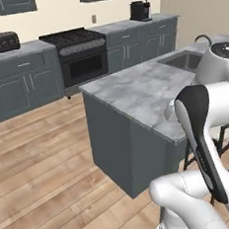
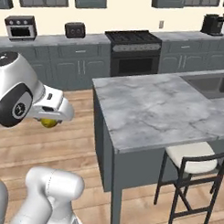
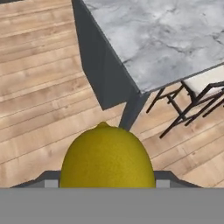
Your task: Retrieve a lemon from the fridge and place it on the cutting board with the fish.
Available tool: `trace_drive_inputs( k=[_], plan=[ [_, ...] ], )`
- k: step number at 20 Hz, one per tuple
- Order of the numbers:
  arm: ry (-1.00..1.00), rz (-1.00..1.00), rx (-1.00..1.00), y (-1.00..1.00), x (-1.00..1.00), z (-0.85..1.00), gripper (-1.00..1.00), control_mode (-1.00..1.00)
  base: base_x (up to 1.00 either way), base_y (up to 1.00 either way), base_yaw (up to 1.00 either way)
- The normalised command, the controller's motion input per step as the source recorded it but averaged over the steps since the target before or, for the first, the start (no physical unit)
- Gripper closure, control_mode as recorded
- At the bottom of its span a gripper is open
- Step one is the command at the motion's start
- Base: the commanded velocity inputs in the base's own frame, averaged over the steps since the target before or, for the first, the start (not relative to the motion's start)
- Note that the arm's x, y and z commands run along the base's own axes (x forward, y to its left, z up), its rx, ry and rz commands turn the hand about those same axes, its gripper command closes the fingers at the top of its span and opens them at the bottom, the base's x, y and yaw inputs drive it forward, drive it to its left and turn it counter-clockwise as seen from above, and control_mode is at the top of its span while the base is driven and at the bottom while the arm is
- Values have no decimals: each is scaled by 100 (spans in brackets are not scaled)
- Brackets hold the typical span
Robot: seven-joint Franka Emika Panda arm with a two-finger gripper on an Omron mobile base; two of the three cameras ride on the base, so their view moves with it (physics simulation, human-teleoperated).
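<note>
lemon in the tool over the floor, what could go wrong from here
The lemon hangs in the tool over bare wood floor, short of the island counter; a slip would likely send it rolling away. Carried low, it might also clip the counter's edge. The stool crowds the near side.

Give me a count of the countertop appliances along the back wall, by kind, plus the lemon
Toaster: 1
Toaster oven: 1
Coffee machine: 1
Lemon, held in the gripper: 1
Total: 4
</note>
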Motion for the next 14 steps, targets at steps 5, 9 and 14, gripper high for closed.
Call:
trace_drive_inputs(
  k=[5,9,14],
  plan=[
    [0,0,0,0,0,0,100,100,45,45,-19],
    [0,0,0,0,0,0,100,100,40,-16,0],
    [0,0,0,0,0,0,100,100,4,-97,0]
  ],
)
